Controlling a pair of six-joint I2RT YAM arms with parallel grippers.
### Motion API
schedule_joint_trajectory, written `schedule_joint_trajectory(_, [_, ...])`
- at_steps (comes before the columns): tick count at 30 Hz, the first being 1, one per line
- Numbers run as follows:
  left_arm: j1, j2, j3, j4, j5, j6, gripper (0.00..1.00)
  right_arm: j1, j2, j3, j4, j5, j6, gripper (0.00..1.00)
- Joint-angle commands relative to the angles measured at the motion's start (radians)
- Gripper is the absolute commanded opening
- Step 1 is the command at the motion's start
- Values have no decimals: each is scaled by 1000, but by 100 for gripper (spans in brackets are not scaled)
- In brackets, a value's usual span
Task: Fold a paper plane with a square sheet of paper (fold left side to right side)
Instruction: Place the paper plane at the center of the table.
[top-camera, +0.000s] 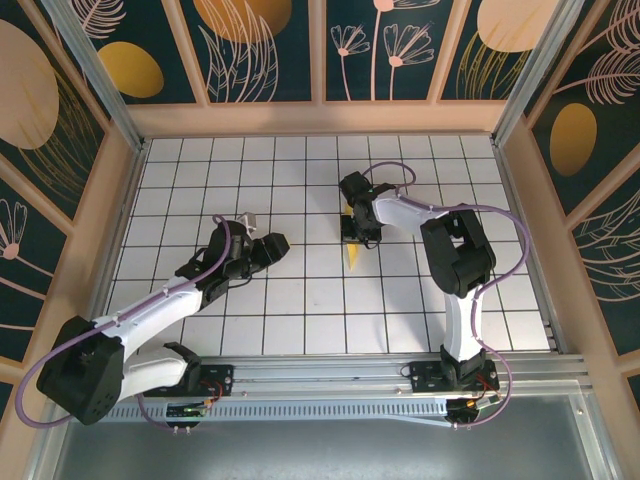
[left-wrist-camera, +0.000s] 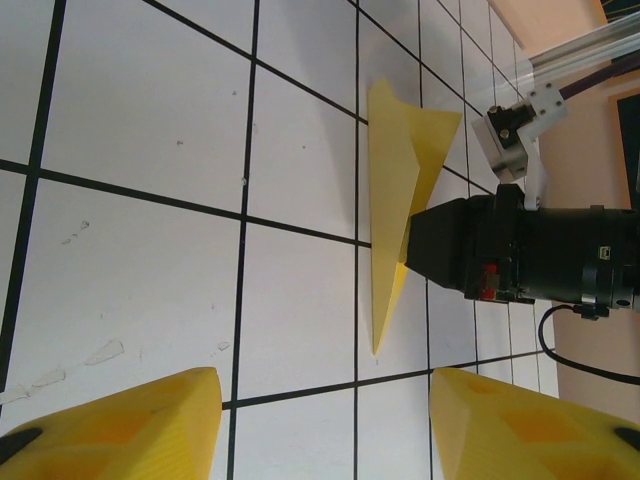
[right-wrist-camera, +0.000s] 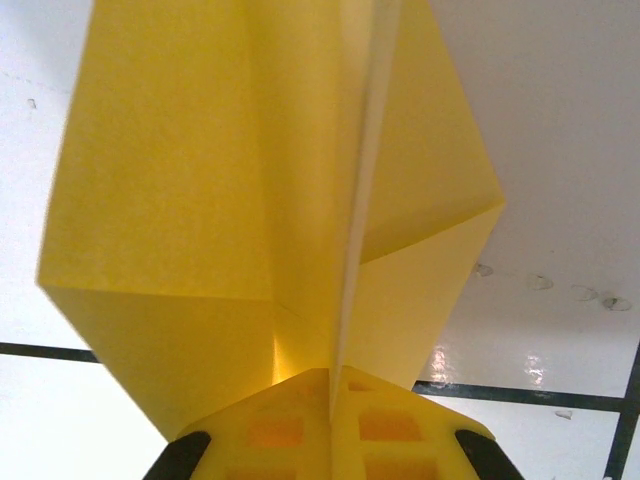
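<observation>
The square sheet of paper is folded into a narrow pale-yellow paper plane (top-camera: 353, 256) with a pointed tip, standing on edge on the white grid table (top-camera: 300, 320). My right gripper (top-camera: 353, 236) is shut on its fold near the middle of its length. In the right wrist view the yellow fingers (right-wrist-camera: 270, 425) pinch the centre fold of the paper plane (right-wrist-camera: 180, 180), and its flaps spread to both sides. The left wrist view shows the paper plane (left-wrist-camera: 392, 190) with its tip pointing toward my left gripper (left-wrist-camera: 325, 425). That gripper is open with nothing between its fingers, and it sits about a tile short of the tip, left of the paper (top-camera: 266, 244).
Wooden walls with dark patterned panels enclose the table on the left, back and right. A metal rail (top-camera: 330, 375) runs along the near edge by the arm bases. The right arm's black wrist (left-wrist-camera: 520, 250) lies just beyond the plane.
</observation>
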Motion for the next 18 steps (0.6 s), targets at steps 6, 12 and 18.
schedule_joint_trajectory(6, [3, 21, 9, -9, 5, 15, 57, -2, 0, 67, -62, 15, -13, 3])
schedule_joint_trajectory(12, [3, 31, 11, -7, 11, 18, 57, 18, 22, 133, -153, 104, -24, 2])
schedule_joint_trajectory(18, [3, 38, 9, -3, 16, 20, 57, 28, 49, 159, -194, 137, -29, 2])
